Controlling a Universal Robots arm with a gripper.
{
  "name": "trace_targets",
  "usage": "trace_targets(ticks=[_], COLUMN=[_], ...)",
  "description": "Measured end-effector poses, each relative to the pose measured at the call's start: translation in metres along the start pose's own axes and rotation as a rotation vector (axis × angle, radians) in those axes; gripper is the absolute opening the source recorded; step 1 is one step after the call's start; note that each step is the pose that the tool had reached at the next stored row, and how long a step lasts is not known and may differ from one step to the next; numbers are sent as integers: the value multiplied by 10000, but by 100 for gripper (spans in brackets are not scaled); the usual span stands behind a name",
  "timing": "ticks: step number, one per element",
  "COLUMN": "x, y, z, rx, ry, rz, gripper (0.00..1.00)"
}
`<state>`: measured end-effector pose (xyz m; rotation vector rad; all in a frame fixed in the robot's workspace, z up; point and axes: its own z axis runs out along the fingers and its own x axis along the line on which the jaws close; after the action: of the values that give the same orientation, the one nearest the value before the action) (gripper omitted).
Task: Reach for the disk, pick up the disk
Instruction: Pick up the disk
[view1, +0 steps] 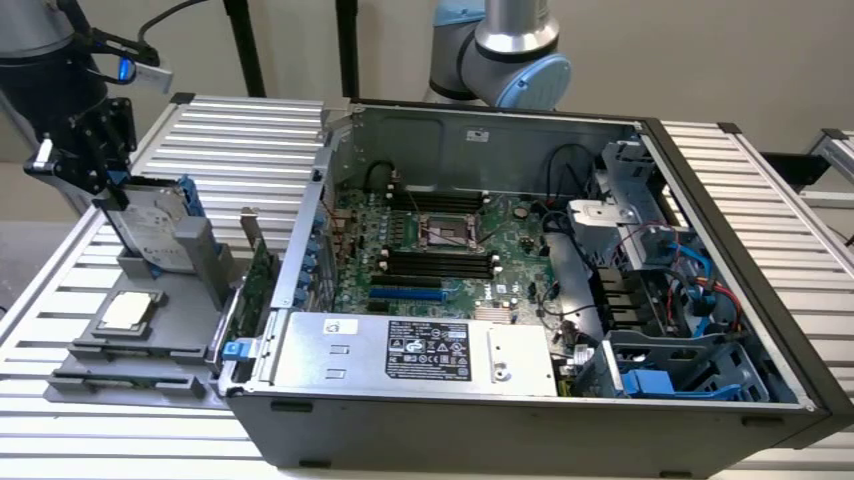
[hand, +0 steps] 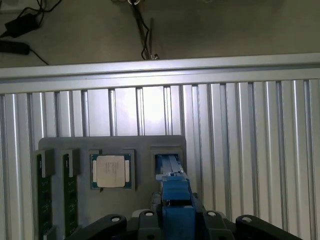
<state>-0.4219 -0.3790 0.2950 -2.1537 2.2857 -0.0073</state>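
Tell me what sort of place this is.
Probably a robotics lab bench for computer assembly work: an opened desktop computer case lies on a slatted aluminium table, a robot arm rises behind it, and a grey fixture tray beside the case holds the disk and a processor chip.

The bench is a top of ribbed silver aluminium slats laid side by side. Reading the exterior view as a clock face, an open dark-grey computer case lies on the slats, filling the middle and reaching out to 3 and 5 o'clock. At 8 o'clock, just beside the case, a flat grey holder tray with moulded recesses rests on the slats. Bare slats show at 11 and 7 o'clock. In the wrist view the tray lies flat across the slats.
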Motion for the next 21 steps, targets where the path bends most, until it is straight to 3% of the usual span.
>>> trace_targets(ticks=[21], x=[5], y=[-2], z=[-22], rx=[0], ry=[0], rz=[1], gripper=[33])
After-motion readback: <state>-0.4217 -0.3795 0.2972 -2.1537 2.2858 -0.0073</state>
